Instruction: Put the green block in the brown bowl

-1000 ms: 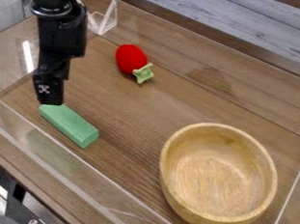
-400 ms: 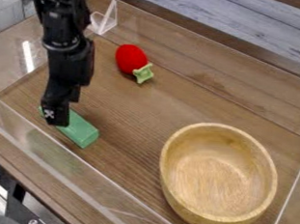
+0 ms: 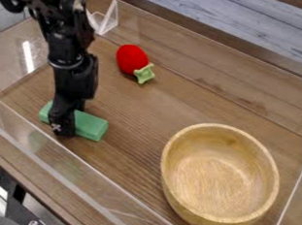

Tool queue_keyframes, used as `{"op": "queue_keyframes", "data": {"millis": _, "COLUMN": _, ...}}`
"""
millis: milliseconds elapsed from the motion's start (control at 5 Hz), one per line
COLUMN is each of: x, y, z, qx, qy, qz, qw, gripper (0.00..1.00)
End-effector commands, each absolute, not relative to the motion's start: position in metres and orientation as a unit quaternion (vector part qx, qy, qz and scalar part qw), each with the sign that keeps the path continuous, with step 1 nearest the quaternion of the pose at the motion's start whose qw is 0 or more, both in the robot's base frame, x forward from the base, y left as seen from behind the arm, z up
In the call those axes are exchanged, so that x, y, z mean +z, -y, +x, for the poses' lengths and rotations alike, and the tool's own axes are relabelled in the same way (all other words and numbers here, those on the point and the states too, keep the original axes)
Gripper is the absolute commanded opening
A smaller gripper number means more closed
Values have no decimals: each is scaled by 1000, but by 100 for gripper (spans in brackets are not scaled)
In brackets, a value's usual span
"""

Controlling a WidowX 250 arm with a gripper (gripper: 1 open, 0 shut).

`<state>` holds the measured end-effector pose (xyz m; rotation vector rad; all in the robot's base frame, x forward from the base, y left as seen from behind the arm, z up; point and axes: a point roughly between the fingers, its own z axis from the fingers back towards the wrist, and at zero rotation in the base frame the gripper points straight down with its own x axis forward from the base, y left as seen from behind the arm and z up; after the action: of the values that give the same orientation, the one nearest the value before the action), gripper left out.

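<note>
Wooden table (image 3: 233, 91), spread claw (image 3: 64, 128) straddling green block (image 3: 88, 127), brown bowl (image 3: 219, 177) apart

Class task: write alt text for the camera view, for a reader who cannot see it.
A black robot gripper, pointing down with jaws open, is lowered over a flat green rectangular block on a wooden table. A wide, empty light-brown wooden bowl sits to the right, and a red round object lies farther back.

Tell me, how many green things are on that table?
2. A green block lies near the left side, partly hidden by the robot's hand over it. A small pale green bit sticks to the red round thing farther back. The wooden bowl looks empty.
</note>
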<state>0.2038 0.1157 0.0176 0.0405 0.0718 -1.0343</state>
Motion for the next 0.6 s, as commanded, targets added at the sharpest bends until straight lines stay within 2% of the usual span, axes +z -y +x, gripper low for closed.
{"op": "queue_keyframes", "data": {"millis": 0, "x": 24, "y": -113, "z": 210, "qx": -502, "qy": -24, "qz": 26, "qw": 864, "gripper": 0}}
{"op": "queue_keyframes", "data": {"millis": 400, "x": 39, "y": -88, "z": 210, "qx": -487, "qy": -11, "qz": 7, "qw": 873, "gripper": 0}}
